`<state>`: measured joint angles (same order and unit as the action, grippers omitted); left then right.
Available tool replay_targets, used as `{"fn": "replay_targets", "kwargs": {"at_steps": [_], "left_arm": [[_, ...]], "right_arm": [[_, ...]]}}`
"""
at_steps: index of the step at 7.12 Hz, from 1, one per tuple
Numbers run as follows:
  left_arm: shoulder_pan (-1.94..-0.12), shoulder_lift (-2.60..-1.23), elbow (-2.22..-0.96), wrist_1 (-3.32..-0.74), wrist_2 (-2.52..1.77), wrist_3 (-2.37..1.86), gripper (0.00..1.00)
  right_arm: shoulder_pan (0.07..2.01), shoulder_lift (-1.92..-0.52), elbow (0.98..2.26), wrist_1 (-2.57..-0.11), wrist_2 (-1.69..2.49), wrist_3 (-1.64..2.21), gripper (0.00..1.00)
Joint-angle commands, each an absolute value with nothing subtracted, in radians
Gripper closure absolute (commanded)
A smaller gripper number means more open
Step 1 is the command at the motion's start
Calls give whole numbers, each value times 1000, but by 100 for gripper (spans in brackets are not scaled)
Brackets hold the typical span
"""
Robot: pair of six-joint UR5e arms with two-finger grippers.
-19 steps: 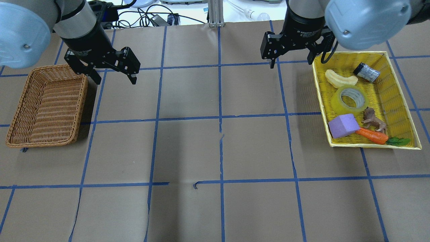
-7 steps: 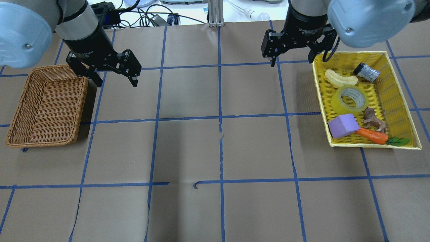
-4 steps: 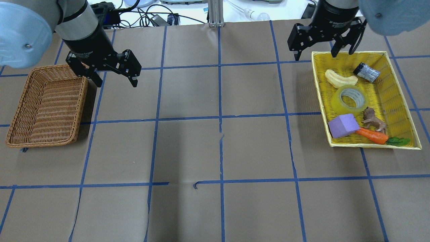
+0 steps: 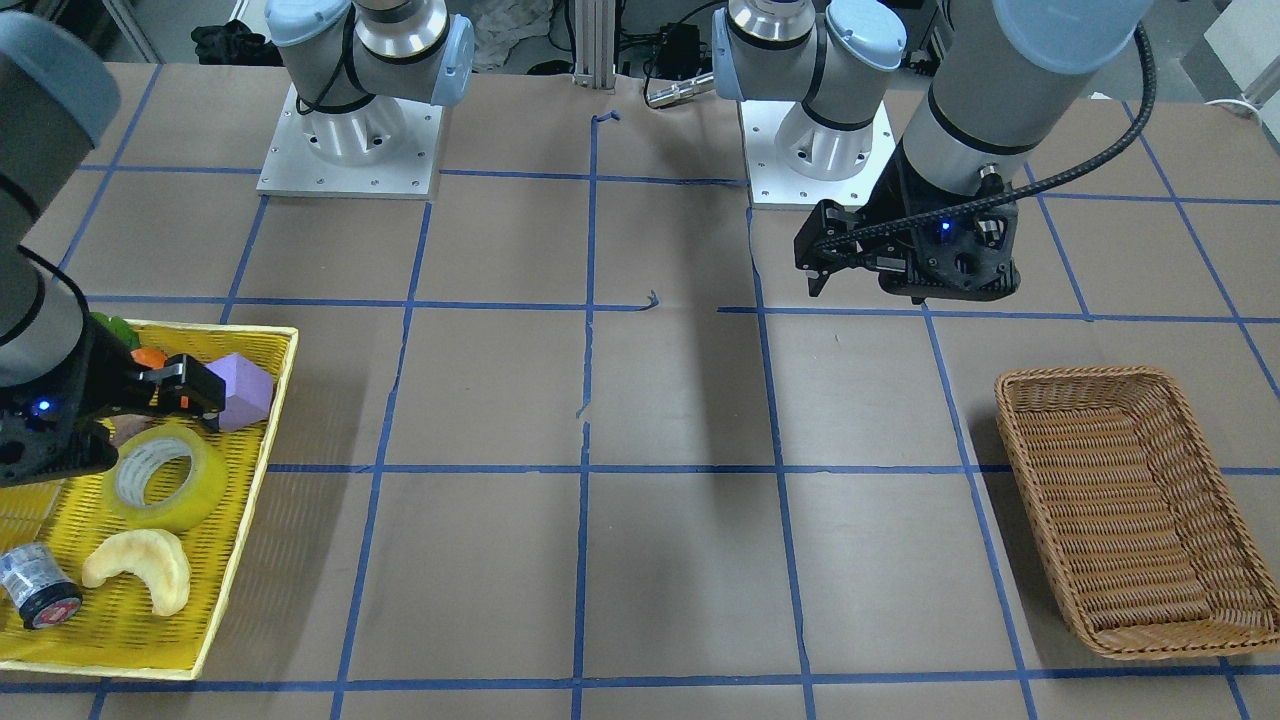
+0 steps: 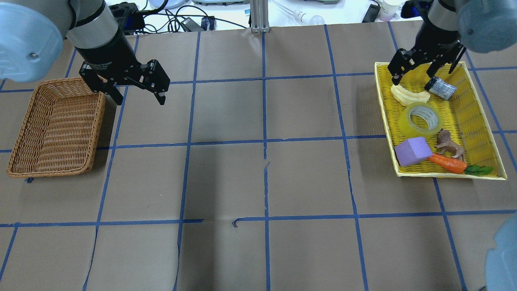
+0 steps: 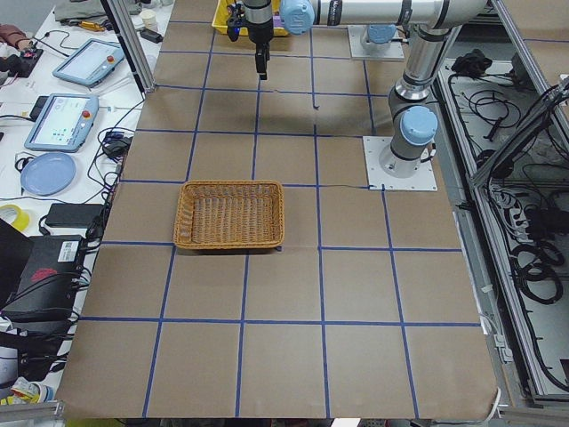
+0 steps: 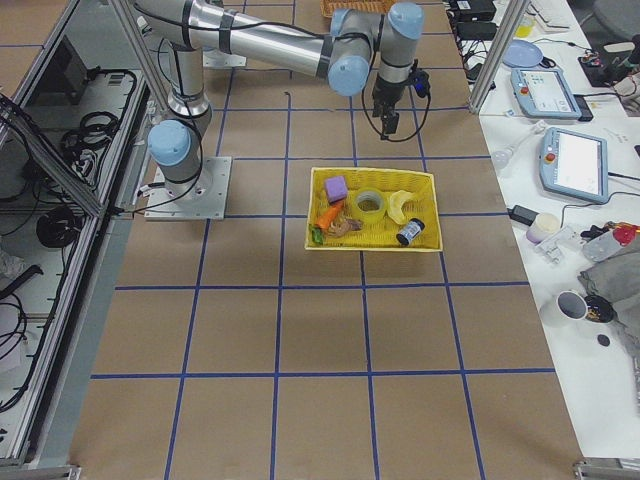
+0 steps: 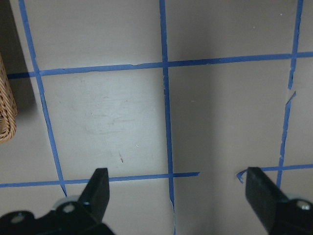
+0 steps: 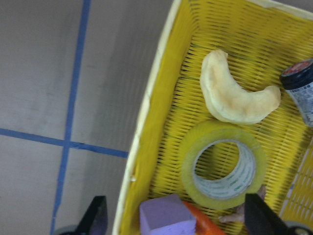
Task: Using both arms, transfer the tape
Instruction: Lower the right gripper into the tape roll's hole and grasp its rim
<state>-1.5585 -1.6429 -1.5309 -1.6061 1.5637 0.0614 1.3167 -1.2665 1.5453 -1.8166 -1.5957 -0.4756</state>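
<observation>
Our right gripper (image 5: pixel 411 83), jaws apart, hovers over the yellow tray (image 5: pixel 385 117) near the tape (image 5: pixel 408 123) lying flat inside, so we judge the reach underway, next needing a descent onto the roll, while our left gripper (image 5: pixel 139 99), also spread, hangs beside the wicker basket (image 5: pixel 48 173).

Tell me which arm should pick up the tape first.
Right. The right gripper hovers open over the yellow tray where the tape lies; the left gripper hangs open beside the wicker basket, at the opposite end.
</observation>
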Motion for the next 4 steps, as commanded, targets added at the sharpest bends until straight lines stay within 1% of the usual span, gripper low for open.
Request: {"fn": "replay_targets", "kwargs": {"at_steps": [1, 2, 3, 4], "left_arm": [[-1559, -1643, -1531, -1606, 1563, 61, 0], [-1559, -1643, -1531, -1606, 1563, 61, 0], [-1559, -1643, -1531, -1606, 1565, 61, 0], [-1559, -1643, -1531, -1608, 1565, 61, 0]], "right_arm": [[1208, -1210, 1655, -1998, -1594, -658, 0], [1169, -1191, 1707, -2063, -1591, -705, 1], [1125, -1158, 1735, -2130, -1536, -766, 4], [1097, -1132, 1738, -2132, -1526, -784, 11]]}}
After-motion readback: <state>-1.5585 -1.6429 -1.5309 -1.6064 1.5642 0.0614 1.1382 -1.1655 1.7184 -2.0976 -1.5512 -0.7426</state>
